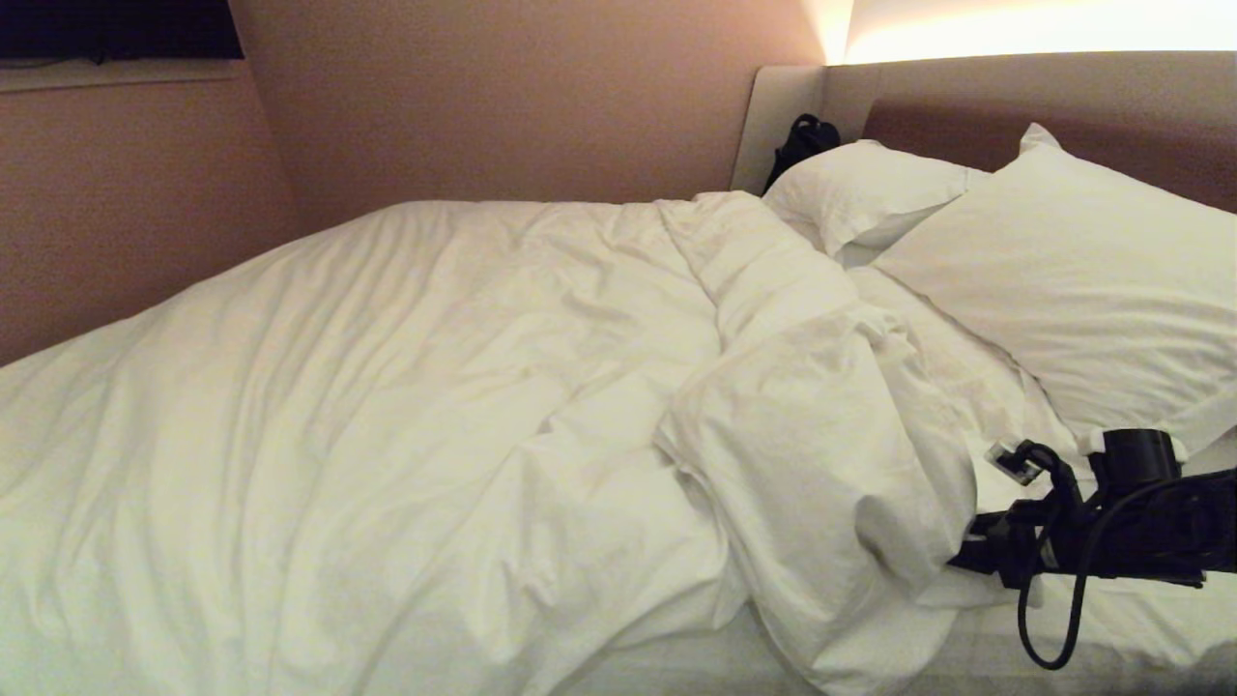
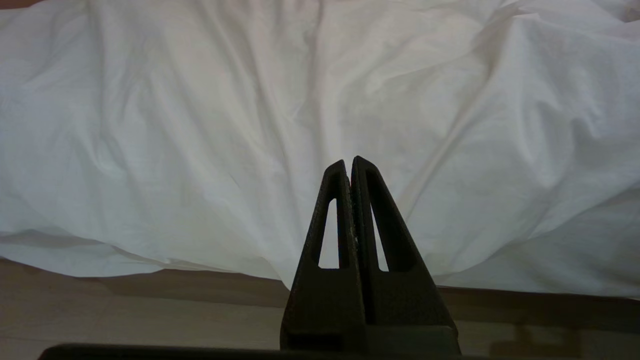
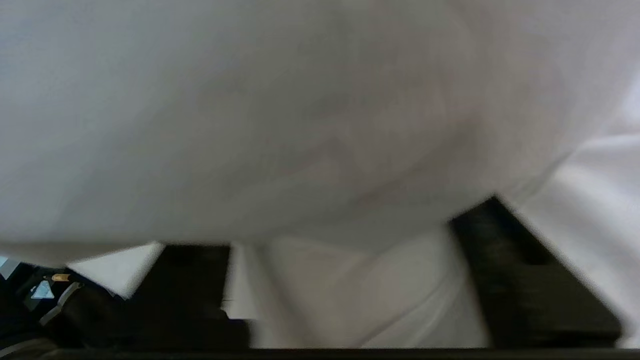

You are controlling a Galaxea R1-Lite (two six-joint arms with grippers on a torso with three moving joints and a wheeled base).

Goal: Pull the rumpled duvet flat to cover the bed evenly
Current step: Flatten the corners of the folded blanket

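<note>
**Messy Duvet on the Big Bed**

The white duvet (image 1: pixel 435 406) lay over most of the bed (image 1: pixel 696 667). It was full of creases. Near the pillows it was bunched up in a thick fold. Two white pillows (image 1: pixel 1063 280) leaned on the soft brown headboard (image 1: pixel 1111 106). A warm light glowed above it. The wall (image 1: pixel 483 97) behind the bed was a plain pinkish brown. A dark thing (image 1: pixel 802 140) sat in the far corner.

The right gripper (image 1: pixel 966 556) was low at the bunched edge of the duvet. Its fingers (image 3: pixel 525 270) were apart, with white cloth between them.

The left gripper (image 2: pixel 350 165) pointed at the duvet's hanging side, above the wooden floor (image 2: pixel 125 310). Its fingers were pressed together and held nothing.
</note>
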